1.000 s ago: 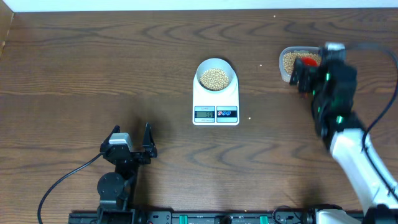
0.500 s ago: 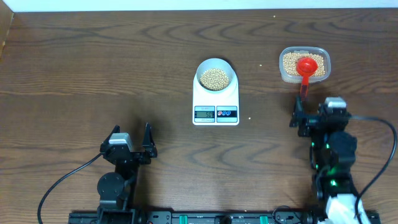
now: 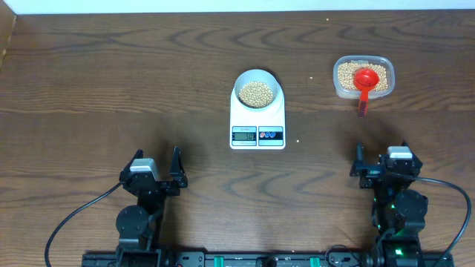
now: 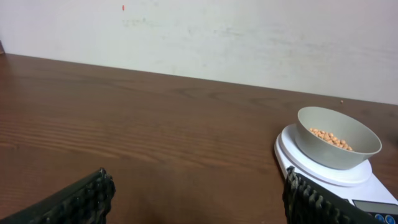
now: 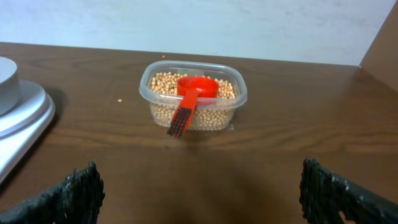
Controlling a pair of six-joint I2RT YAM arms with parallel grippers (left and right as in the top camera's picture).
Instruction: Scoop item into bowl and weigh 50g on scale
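Observation:
The pale bowl (image 3: 257, 90) stands on the white scale (image 3: 257, 127) at the table's middle, holding tan beans (image 3: 257, 93); the left wrist view shows the same bowl (image 4: 337, 136) on the scale (image 4: 323, 171). A clear plastic tub (image 3: 363, 76) at the back right holds more beans and a red scoop (image 3: 364, 83), its handle hanging over the near rim; the right wrist view shows the tub (image 5: 193, 94) and scoop (image 5: 189, 99) too. My left gripper (image 3: 156, 165) rests open near the front left. My right gripper (image 3: 381, 157) is open at the front right, well short of the tub. Nothing sits between either pair of fingers.
Dark wooden table (image 3: 111, 81) with a pale wall along its far edge. A black cable (image 3: 74, 219) loops from the left arm's base. A few stray beans (image 3: 298, 140) lie on the wood near the scale.
My right arm has drawn back from the tub toward the front edge, leaving the red scoop lying in the beans. The left arm has stayed still.

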